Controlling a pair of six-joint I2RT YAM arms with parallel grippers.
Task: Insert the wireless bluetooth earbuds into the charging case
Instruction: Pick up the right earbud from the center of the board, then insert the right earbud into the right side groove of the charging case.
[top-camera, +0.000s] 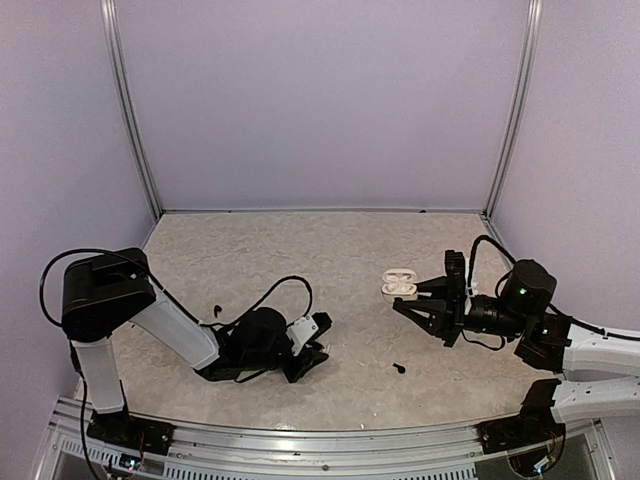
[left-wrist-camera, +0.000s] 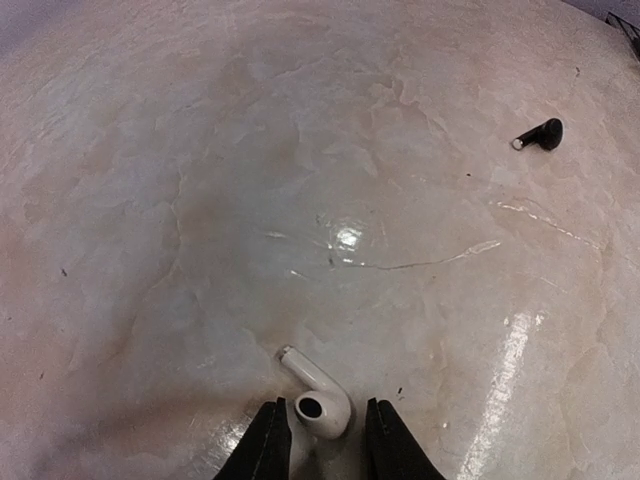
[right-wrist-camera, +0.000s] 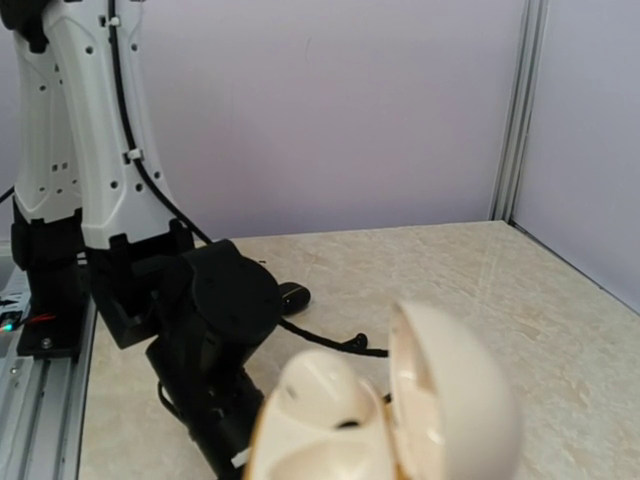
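From the overhead camera, I see the left arm (top-camera: 170, 325) folded low over the marbled table (top-camera: 350, 240), with the left gripper (top-camera: 320, 340) down near the surface. What sits at its tips is hidden from here. The right gripper (top-camera: 408, 296) is clenched on the white charging case (top-camera: 400, 284), which it holds open on the right side of the table. A black earbud (top-camera: 399, 368) lies on the table between the two grippers, nearer the right one and apart from both. A second black earbud (top-camera: 217, 308) lies well to the left, just beside the left arm's forearm.

On the left wrist camera, a white earbud (left-wrist-camera: 318, 395) lies on the table with its bulb between the two black fingers (left-wrist-camera: 265, 445) of the left gripper (left-wrist-camera: 325, 430) and its stem pointing away to the upper left. The fingers stand narrow on either side of the bulb, but I cannot tell whether they are pressing on it. The black earbud (left-wrist-camera: 540, 133) lies far off at the upper right.

On the right wrist camera, the charging case (right-wrist-camera: 400, 410) fills the foreground, blurred, raised off the table with its lid swung open to the right. I cannot make out what its sockets hold. Behind it stands the left arm (right-wrist-camera: 215, 320).
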